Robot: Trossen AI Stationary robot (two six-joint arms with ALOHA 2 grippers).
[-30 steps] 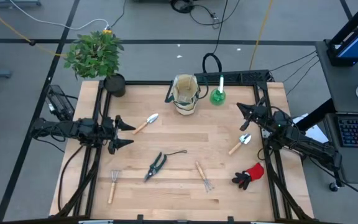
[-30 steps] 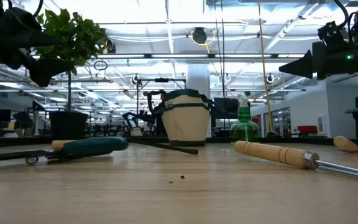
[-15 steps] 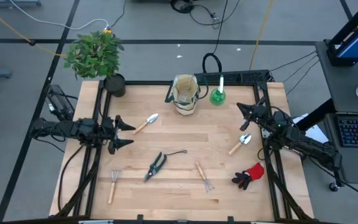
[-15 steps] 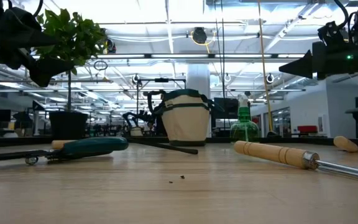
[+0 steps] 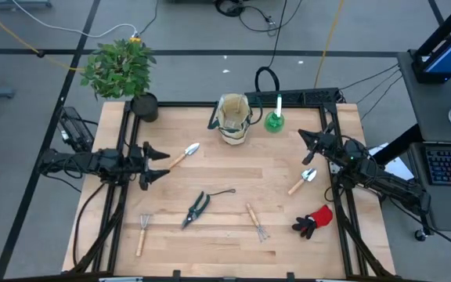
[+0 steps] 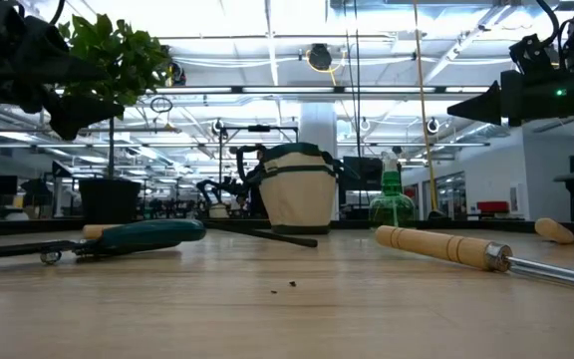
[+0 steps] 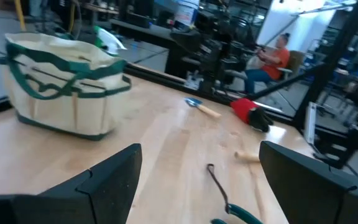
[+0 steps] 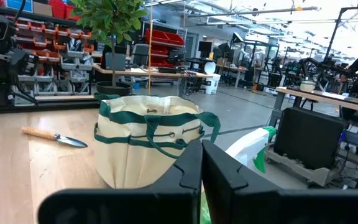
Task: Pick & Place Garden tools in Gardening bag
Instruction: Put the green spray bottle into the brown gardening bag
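The left gripper point(image 5: 157, 165) hangs over the counter point(image 5: 233, 196) at about 9 o'clock, with its fingers spread wide and nothing between them. Just past its tips, toward 3 o'clock, lies a trowel point(image 5: 182, 155) with a wooden handle and a silver blade. This looks like the first tool to pick up.

To do it well, the arm should go down over the wooden handle, not the blade, because the handle is thicker and less slippery. The fingers should sit on both sides of the handle before they close.

The gardening bag point(image 5: 234, 118) stands upright at 12 o'clock, with its top open. The trowel should be lifted high enough to clear the bag's rim, then let go over the opening.

The right gripper point(image 5: 307, 146) waits at about 3 o'clock with its fingers pressed together and holding nothing. A second trowel point(image 5: 301, 182) lies near it. The pruning shears point(image 5: 196, 208), two little rakes point(image 5: 142, 232) point(image 5: 257, 222), the glove point(image 5: 314, 221) and the green sprayer point(image 5: 275, 117) are not in the bag yet.
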